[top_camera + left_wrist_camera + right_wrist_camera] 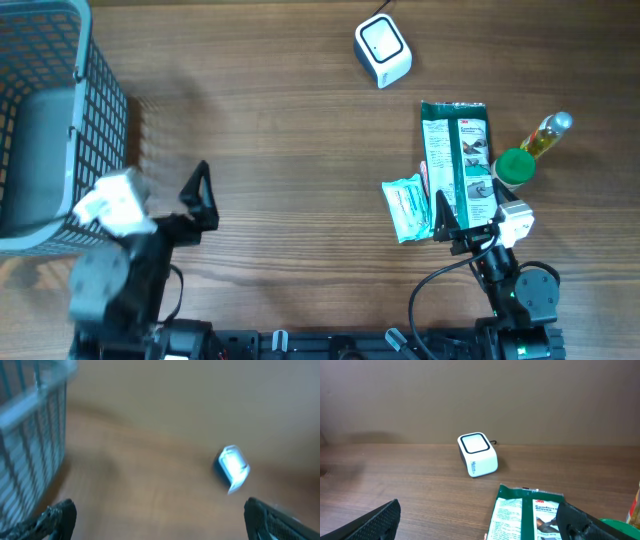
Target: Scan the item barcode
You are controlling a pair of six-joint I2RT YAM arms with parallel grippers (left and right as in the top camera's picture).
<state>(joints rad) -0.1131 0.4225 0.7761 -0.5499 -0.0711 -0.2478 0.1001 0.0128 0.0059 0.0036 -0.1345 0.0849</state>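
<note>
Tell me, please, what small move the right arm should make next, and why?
Probably lower the right end effector onto the green packet and close on its near end. It is open and empty, its fingers flank that end, and the scanner stands farther up the table.

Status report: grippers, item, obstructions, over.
Left gripper open, empty, beside basket. Right gripper open over green pack, nothing held. Scanner beyond pack, nothing between.

A green package is displaying a red 3M logo and dark words, possibly "Comfort Gloves"; print on the scanner is proving unreadable.
</note>
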